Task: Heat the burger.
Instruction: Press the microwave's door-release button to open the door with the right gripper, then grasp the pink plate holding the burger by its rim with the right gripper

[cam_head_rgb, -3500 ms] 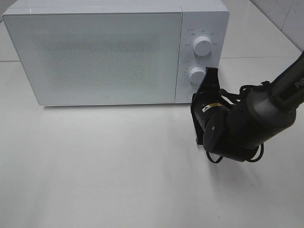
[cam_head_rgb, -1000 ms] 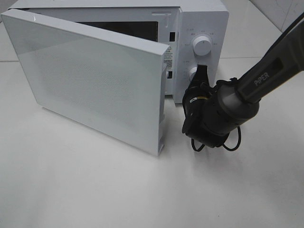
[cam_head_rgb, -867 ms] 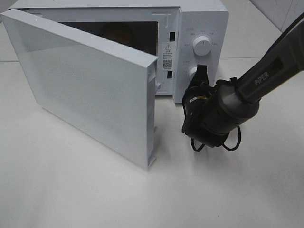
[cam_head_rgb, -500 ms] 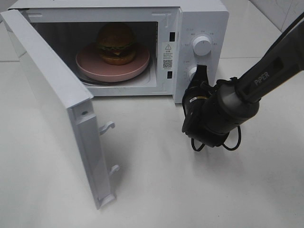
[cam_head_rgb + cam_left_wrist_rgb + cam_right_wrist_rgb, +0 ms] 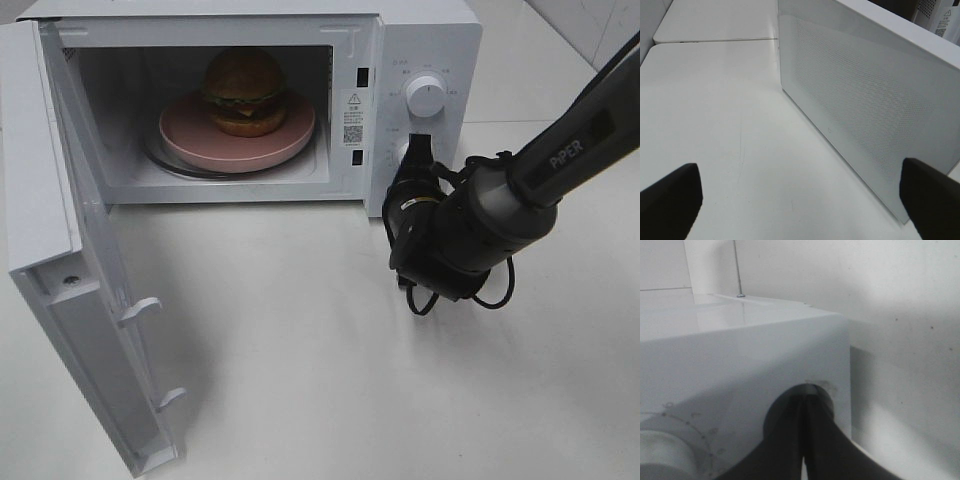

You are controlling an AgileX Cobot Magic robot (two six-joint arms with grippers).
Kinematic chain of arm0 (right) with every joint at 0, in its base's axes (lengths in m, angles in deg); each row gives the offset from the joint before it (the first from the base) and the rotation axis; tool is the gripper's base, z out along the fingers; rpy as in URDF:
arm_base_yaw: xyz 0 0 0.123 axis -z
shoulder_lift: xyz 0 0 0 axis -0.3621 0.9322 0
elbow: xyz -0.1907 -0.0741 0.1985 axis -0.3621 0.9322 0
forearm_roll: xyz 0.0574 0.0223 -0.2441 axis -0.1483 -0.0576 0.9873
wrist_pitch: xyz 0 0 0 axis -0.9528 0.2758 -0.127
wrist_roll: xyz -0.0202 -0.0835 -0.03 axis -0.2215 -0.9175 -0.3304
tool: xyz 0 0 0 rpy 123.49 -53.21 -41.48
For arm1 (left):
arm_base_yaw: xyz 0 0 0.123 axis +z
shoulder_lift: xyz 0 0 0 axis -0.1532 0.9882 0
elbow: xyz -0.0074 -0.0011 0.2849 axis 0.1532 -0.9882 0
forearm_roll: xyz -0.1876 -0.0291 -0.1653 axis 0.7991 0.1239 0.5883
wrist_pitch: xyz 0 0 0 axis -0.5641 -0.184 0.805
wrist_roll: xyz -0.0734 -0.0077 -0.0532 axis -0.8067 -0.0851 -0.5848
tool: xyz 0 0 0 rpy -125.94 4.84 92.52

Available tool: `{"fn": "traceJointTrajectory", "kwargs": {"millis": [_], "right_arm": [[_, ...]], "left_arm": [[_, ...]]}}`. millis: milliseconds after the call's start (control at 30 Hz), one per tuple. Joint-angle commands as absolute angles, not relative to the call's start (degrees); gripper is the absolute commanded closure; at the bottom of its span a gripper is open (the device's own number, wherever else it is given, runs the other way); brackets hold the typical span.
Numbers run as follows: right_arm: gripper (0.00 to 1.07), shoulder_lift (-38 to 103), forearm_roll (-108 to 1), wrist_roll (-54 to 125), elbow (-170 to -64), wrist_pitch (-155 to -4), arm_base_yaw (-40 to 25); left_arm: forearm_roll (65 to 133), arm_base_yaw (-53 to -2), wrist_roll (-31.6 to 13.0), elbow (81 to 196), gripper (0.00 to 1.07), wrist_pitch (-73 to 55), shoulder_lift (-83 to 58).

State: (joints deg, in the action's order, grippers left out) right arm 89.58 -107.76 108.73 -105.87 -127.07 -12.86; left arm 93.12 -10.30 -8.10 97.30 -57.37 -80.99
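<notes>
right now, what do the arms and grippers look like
The right arm is dark grey with a bulky rounded wrist, white PiPER lettering on the forearm and black cable looping beneath. The right gripper has slim black tapered fingers. Of the left gripper only two black blunt fingertips show; the left arm is out of view.

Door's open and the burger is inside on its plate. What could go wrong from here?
1. The right gripper, fingers shut, has its tips at a round button on the control panel, close to a knob. Backing off at an angle might knock the dial.
2. The door stands wide open, and the left gripper, fingers spread, faces its outer side. A hard push could slam it and jolt the burger.
</notes>
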Motion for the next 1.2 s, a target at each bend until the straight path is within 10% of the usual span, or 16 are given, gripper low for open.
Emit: {"fn": "traceJointTrajectory", "kwargs": {"millis": [33, 1200], "right_arm": [[1.07, 85.74, -100.6, 107.87, -106.27, -135.55, -10.97], [1.07, 62.71, -92.35, 60.94, -92.18, -94.47, -10.86]], "left_arm": [[93.35, -10.19, -8.5, 96.96, 0.06, -57.26, -82.14], [93.35, -10.19, -8.5, 96.96, 0.06, -57.26, -82.14]]}}
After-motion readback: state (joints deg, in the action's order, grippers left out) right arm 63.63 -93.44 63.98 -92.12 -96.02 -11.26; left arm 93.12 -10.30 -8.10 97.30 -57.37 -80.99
